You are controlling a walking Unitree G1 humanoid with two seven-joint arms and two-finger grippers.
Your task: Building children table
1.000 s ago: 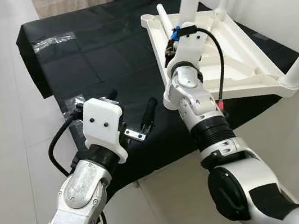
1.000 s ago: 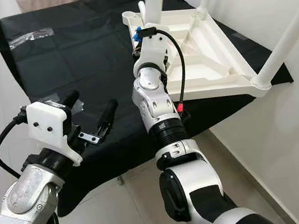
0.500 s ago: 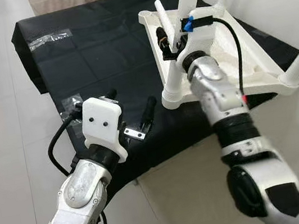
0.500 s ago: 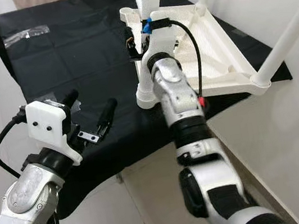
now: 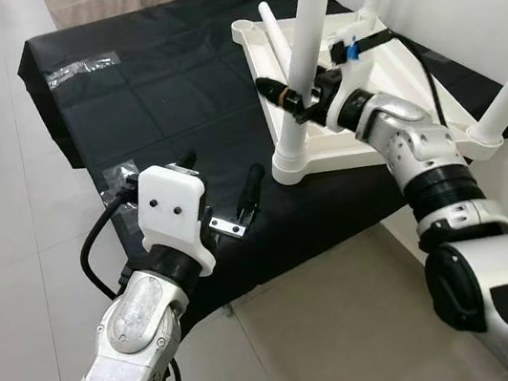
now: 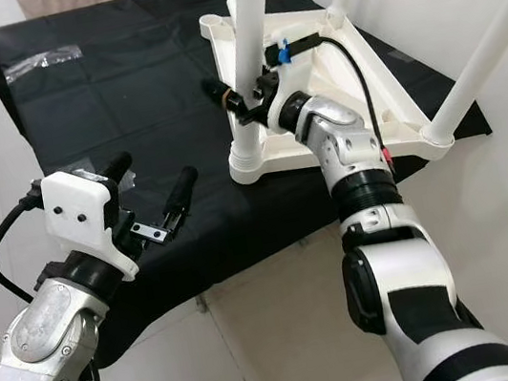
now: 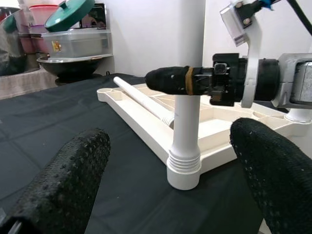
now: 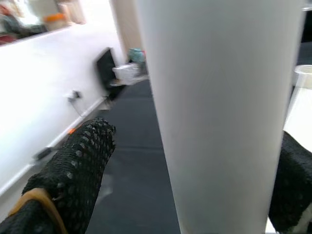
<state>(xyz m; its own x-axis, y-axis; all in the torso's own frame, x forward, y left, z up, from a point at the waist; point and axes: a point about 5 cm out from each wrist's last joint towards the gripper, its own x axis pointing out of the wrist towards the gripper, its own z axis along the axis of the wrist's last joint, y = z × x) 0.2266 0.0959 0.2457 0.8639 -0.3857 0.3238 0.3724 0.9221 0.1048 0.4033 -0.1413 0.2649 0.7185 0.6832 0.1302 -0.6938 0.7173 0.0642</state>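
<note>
Since a second ago the right arm swung from above the tray edge round to the near corner leg; left arm unchanged.

Left gripper: hovers low over the black cloth on the table. Fingers spread wide, nothing between them. Beyond the gap, well apart from the tips, stands the near corner leg.

Between the two grippers: the upturned white plastic children's table top lies ribbed underside up on the cloth. White tubular legs rise from its corner sockets. One loose white tube lies slanted across the far corner, not yet fitted.

Right gripper: at the near upright white plastic leg, a little above its threaded collar. Black fingers straddle the tube, one each side, in the right wrist view. Whether the pads press the plastic I cannot tell; looks like a loose bracket rather than a clench.

Handling, my judgement: hollow plastic, light, stiff, smooth. Likely slippery against a twist, and the knobbed finger pads should help. Best hold is low on the leg, just above the collar, where it flexes least. The light top may shift on the cloth if a leg is turned hard.
</note>
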